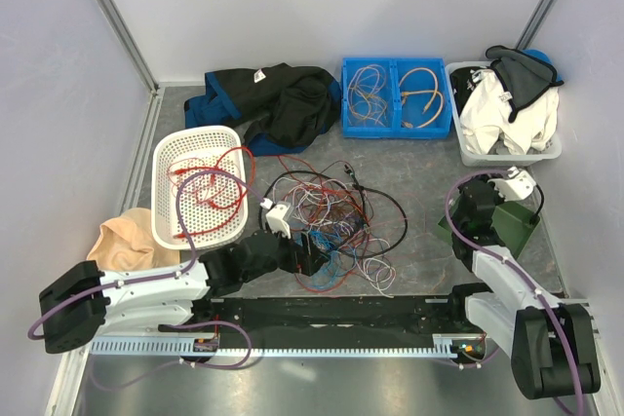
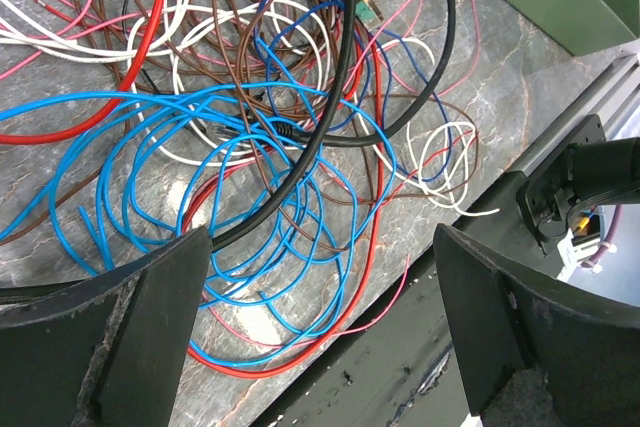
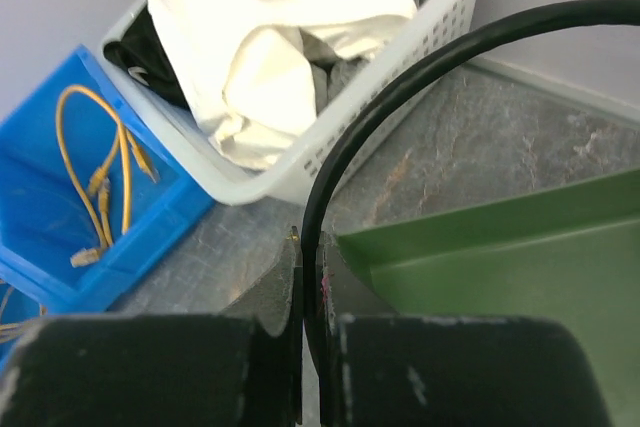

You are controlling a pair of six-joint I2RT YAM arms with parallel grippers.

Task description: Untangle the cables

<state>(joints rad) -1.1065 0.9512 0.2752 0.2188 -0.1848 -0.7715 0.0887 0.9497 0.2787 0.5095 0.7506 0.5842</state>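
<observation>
The cables [image 1: 331,221] lie in a loose tangle of red, black, white, brown and blue wires in the middle of the table. My left gripper [image 1: 317,254] is open at the tangle's near edge. In the left wrist view it [image 2: 320,322] is empty, with blue wire loops [image 2: 230,207] and a red wire [image 2: 375,207] between its wide-apart fingers. My right gripper [image 1: 490,194] is off to the right beside a green bin. In the right wrist view it [image 3: 312,282] is shut on a thick black cable [image 3: 400,97] that arcs up to the right.
A white perforated basket [image 1: 166,158] holding a red cable stands at the left. A blue bin [image 1: 395,129] with cables, a white basket [image 1: 468,148] of clothes and a dark jacket [image 1: 278,104] are at the back. The green bin [image 1: 515,226] is at the right. A black rail [image 1: 341,309] runs along the front.
</observation>
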